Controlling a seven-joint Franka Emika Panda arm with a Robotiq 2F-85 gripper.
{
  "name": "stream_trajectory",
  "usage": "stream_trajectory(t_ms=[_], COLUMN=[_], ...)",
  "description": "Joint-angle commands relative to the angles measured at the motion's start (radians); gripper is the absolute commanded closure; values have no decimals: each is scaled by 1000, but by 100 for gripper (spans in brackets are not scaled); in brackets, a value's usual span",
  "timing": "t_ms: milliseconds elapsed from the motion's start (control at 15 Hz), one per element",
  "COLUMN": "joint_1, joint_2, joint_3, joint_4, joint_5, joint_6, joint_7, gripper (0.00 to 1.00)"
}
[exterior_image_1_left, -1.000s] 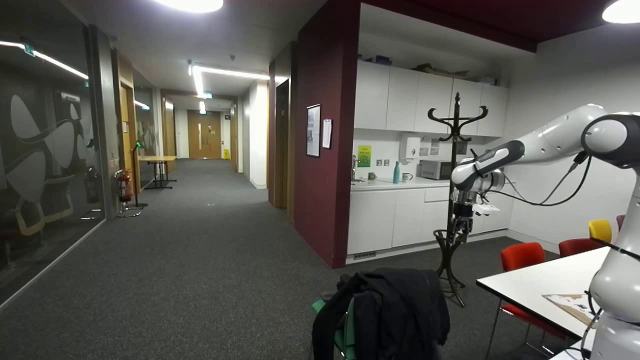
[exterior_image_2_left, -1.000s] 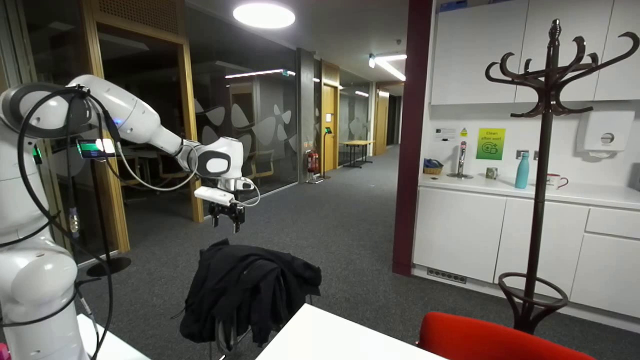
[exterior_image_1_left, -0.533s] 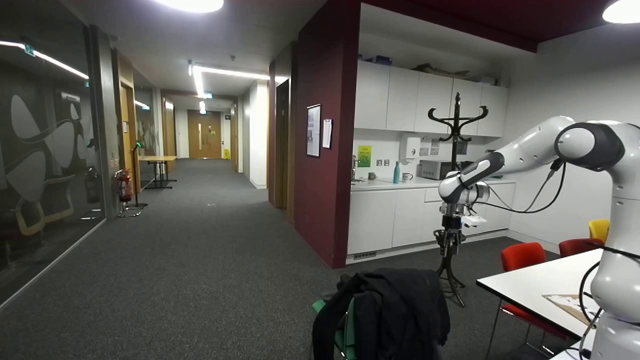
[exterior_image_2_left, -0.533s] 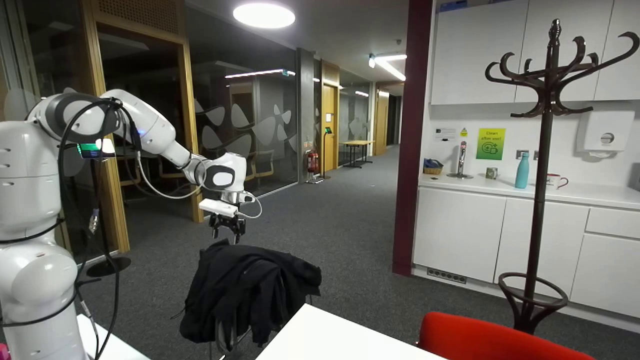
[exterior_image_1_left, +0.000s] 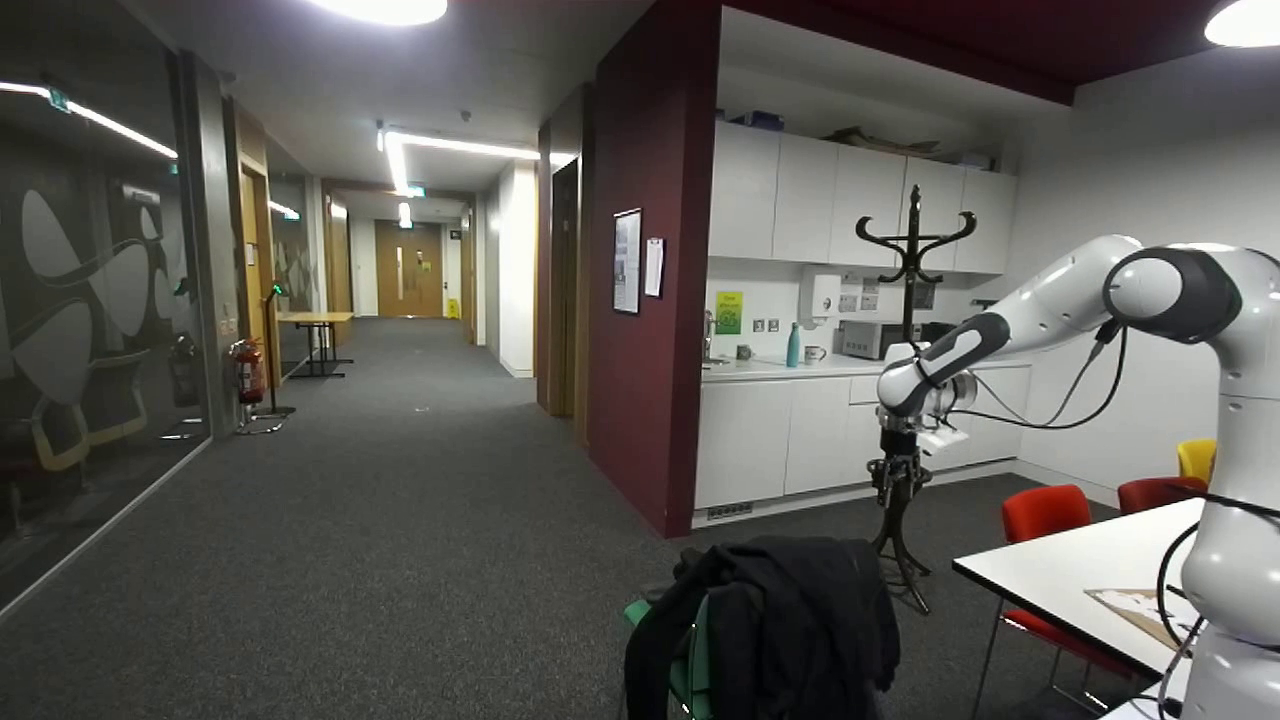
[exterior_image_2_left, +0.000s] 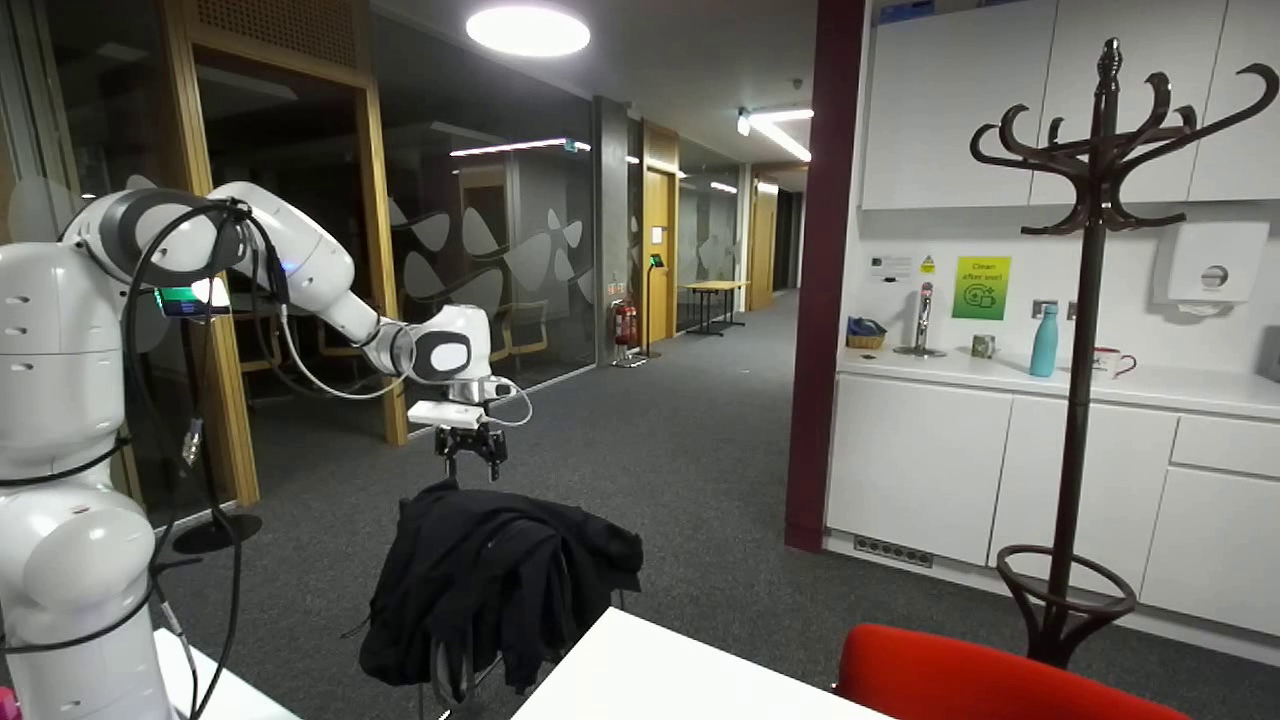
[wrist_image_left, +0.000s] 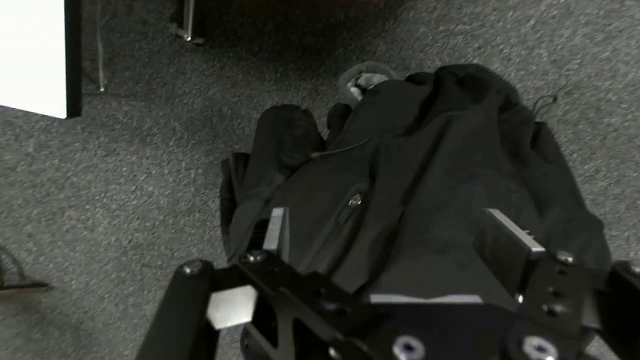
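My gripper (wrist_image_left: 385, 230) is open, with its two fingers wide apart and nothing between them. A black jacket (wrist_image_left: 440, 160) lies below the fingers in the wrist view, with folds and a small zip pull. In both exterior views the jacket (exterior_image_1_left: 780, 620) (exterior_image_2_left: 500, 570) is draped over a chair with green parts (exterior_image_1_left: 700, 650). The gripper (exterior_image_2_left: 472, 465) hangs pointing down, just above the jacket's top edge in an exterior view. It also shows in an exterior view against the coat stand (exterior_image_1_left: 893, 490). I cannot tell the exact gap between fingertips and jacket.
A dark wooden coat stand (exterior_image_2_left: 1072, 450) stands in front of the white kitchen units (exterior_image_2_left: 920, 460). A white table (exterior_image_2_left: 680, 675) and a red chair (exterior_image_2_left: 970, 675) are near the jacket. The table corner (wrist_image_left: 35, 55) shows in the wrist view. A teal bottle (exterior_image_2_left: 1044, 342) stands on the counter.
The arm has come down towards the jacket, then the wrist has tilted and the gripper has shifted slightly sideways above it. The gripper stays open. The jacket has not moved.
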Motion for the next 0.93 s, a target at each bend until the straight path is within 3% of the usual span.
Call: stream_trajectory(t_ms=[0,133,600,667,867], joint_1=[4,6,-52,-23,-25], joint_2=[13,44,158,129,145], joint_3=[4,17,132,106,112], joint_4=[10,33,138,85,93], joint_5=[-144,-169,191,112,121], joint_6=[120,133,43,89,88], joint_7=[102,95,-234,-141,-150], gripper=[0,0,0,0,0])
